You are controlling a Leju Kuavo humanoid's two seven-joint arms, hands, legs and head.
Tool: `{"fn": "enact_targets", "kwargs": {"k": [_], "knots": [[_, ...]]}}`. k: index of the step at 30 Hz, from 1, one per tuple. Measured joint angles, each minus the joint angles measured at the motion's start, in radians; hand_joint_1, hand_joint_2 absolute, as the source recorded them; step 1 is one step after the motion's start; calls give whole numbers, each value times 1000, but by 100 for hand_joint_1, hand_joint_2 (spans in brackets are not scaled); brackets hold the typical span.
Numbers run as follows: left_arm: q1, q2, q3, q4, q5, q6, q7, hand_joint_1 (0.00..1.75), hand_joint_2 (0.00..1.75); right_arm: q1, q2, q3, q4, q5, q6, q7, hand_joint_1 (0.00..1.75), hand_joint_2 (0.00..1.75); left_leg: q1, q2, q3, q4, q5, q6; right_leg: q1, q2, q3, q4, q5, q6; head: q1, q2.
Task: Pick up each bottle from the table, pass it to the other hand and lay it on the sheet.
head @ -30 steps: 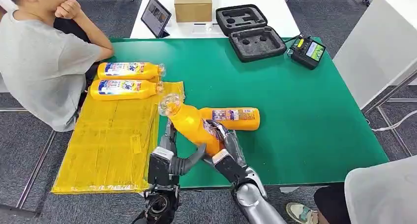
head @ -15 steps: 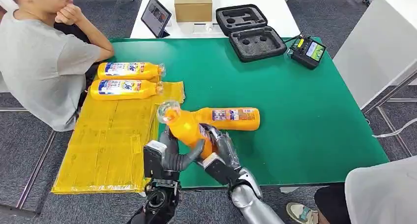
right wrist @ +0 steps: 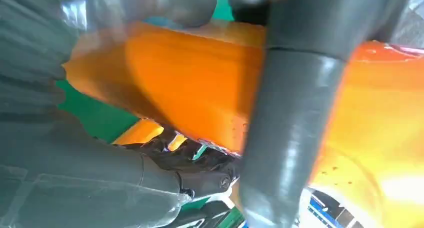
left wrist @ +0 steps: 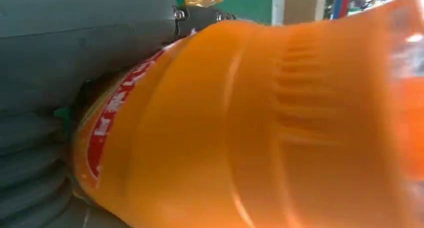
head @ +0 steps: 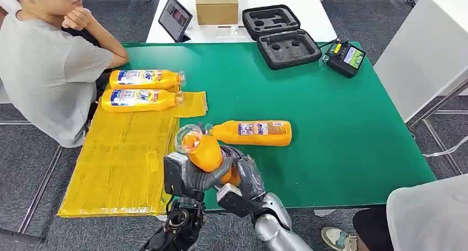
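Observation:
An orange bottle (head: 203, 151) is raised over the table's near edge, its clear cap (head: 187, 135) pointing up toward me. My left hand (head: 192, 176) wraps its body from the left, thumb across the front. My right hand (head: 244, 172) grips its lower end from the right. The left wrist view has the bottle (left wrist: 260, 128) close against my left hand (left wrist: 55, 52). In the right wrist view the bottle (right wrist: 190, 82) lies against my right hand (right wrist: 40, 67). Another orange bottle (head: 255, 133) lies on the green table (head: 342, 124). Two bottles (head: 141, 79) (head: 138, 99) lie at the far end of the yellow sheet (head: 118, 163).
A person in a grey shirt (head: 47, 69) sits at the table's left, beside the sheet. At the back stand a black foam case (head: 280, 36), a black controller (head: 345, 58), a tablet (head: 175, 18) and a cardboard box (head: 216, 4). Another person's clothing (head: 430, 218) is at the lower right.
Both hands have drawn the bottle back toward me and slightly left, tipping its cap more toward the camera. My left hand has closed around its body.

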Motion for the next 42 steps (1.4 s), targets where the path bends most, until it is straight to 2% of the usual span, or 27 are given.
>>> {"fn": "enact_targets", "kwargs": {"k": [14, 15, 16, 17, 18, 19, 42], "knots": [[-23, 0, -26, 49, -19, 24, -3, 175, 175, -2, -14, 24, -5, -93, 24, -5, 175, 175, 0, 0, -1, 0, 0, 0, 0, 0, 0, 0, 0, 0, 0, 0], [-23, 0, -25, 47, -29, 25, -3, 175, 175, 0, -15, 25, -6, -97, 25, -4, 159, 175, 0, 0, -1, 0, 0, 0, 0, 0, 0, 0, 0, 0, 0, 0], [-21, 0, -23, 43, -44, 26, -3, 175, 175, 2, -15, 25, -6, -100, 27, -4, 98, 175, 0, 0, -1, 0, 0, 0, 0, 0, 0, 0, 0, 0, 0, 0], [-17, 0, -20, 35, -57, 26, -3, 175, 175, 3, -15, 25, -6, -101, 29, -4, 98, 175, 0, 0, -1, 0, 0, 0, 0, 0, 0, 0, 0, 0, 0, 0], [-12, 1, -16, 29, -65, 26, -3, 175, 175, 3, -15, 25, -6, -103, 30, -4, 9, 175, 0, 0, 0, 0, 0, 0, 0, 0, 0, 0, 0, 0, 0, 0], [-10, 2, -13, 24, -72, 26, -2, 175, 175, 3, -16, 25, -6, -103, 31, -4, 0, 175, 0, 0, 0, 0, 0, 0, 0, 0, 0, 0, 0, 0, 0, 0], [1, 5, 17, -13, -86, 53, 0, 175, 175, 43, -16, 53, -38, -136, 39, -16, 0, 175, 0, 0, -1, 0, 0, 0, 0, 0, 0, 0, 0, 0, 0, 0]]}}
